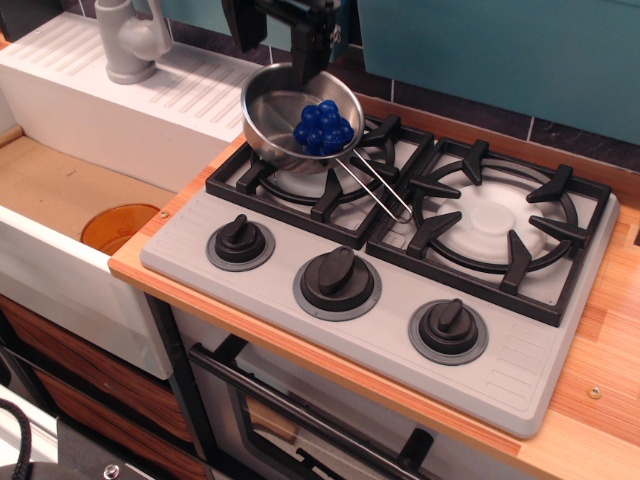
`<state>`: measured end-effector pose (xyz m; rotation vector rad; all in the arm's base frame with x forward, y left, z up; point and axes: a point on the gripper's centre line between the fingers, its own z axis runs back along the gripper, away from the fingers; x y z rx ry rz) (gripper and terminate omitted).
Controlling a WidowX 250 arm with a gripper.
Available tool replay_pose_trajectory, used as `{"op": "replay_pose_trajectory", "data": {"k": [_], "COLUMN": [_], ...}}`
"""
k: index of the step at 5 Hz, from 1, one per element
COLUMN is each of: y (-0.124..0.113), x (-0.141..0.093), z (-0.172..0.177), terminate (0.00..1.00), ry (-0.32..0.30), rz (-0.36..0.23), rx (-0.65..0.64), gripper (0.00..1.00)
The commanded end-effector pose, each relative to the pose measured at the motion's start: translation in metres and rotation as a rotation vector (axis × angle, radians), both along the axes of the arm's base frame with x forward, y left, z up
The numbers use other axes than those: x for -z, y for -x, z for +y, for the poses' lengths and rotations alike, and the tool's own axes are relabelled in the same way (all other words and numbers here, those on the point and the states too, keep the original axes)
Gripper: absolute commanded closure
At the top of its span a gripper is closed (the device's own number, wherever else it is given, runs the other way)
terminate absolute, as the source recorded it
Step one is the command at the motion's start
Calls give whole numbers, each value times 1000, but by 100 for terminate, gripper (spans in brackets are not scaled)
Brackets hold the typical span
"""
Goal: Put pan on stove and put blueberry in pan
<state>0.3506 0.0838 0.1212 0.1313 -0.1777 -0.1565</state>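
The shiny steel pan (275, 120) rests on the left black grate of the grey stove (500, 355), at its back left corner, with its wire handle (375, 190) pointing front right. The blueberry (323, 126), a cluster of glossy blue balls, lies inside the pan on its right side. My black gripper (275, 45) hangs above the pan's back rim, open and empty, with its upper part cut off by the top of the frame.
A white sink (60, 250) with an orange drain disc (118, 226) lies left of the stove, with a grey faucet (130, 40) behind it. The right grate (495, 225) holds nothing. Three black knobs (337, 280) line the stove front. A wooden counter (600, 390) runs to the right.
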Motion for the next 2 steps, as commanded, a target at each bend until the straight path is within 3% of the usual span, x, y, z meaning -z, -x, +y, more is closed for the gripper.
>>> {"op": "replay_pose_trajectory", "data": {"k": [1, 2], "y": [-11, -12], "x": [-38, -35], "z": [-2, -1], "terminate": [0, 100], "ry": [-17, 24], "rz": [-37, -40], "rx": [-4, 16], "gripper": [0, 0]}}
